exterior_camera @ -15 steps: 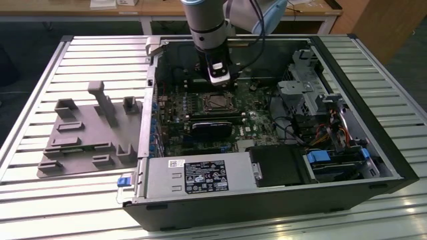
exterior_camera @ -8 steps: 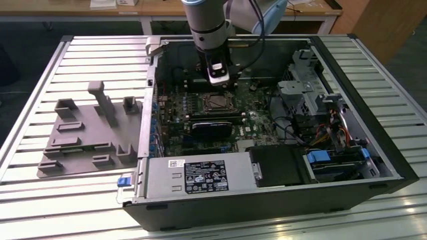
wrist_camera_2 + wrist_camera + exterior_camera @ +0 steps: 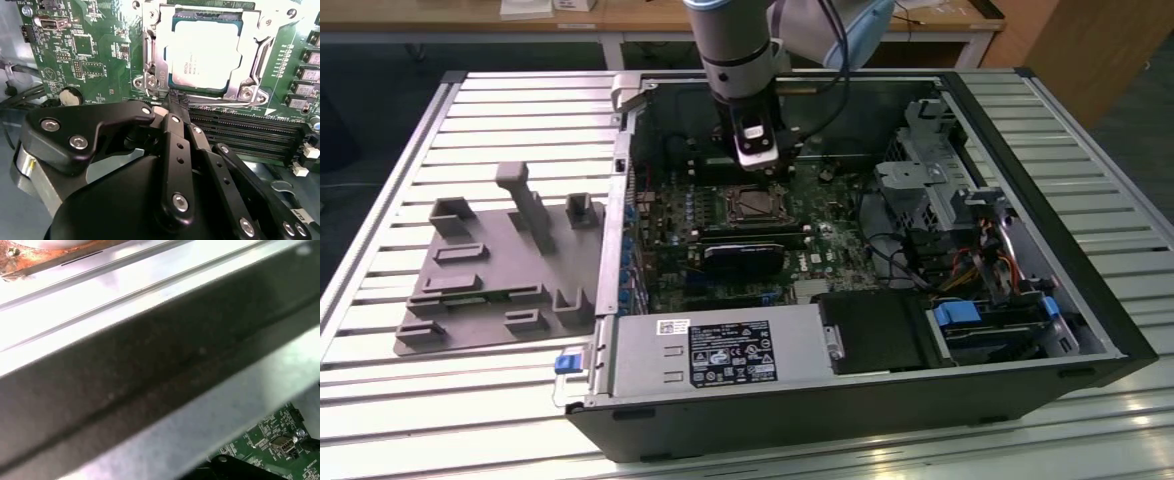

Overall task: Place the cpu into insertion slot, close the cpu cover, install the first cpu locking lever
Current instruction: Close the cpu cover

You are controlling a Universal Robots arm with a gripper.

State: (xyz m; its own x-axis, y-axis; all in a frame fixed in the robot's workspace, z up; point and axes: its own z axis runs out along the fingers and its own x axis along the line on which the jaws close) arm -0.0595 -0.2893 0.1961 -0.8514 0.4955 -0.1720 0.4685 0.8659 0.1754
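The cpu is seen seated under the closed cpu cover, just ahead of the pressed-together jaws. The locking step is judged in hand, and fine alignment is called for.

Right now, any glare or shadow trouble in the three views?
Second wrist view: glare whitens the cpu face, and the gripper in front reads dark. First wrist view: a washed-out bright band runs beside the dark case edge. Exterior view: the table slats shine with reflections, while the case interior sits in shadow.
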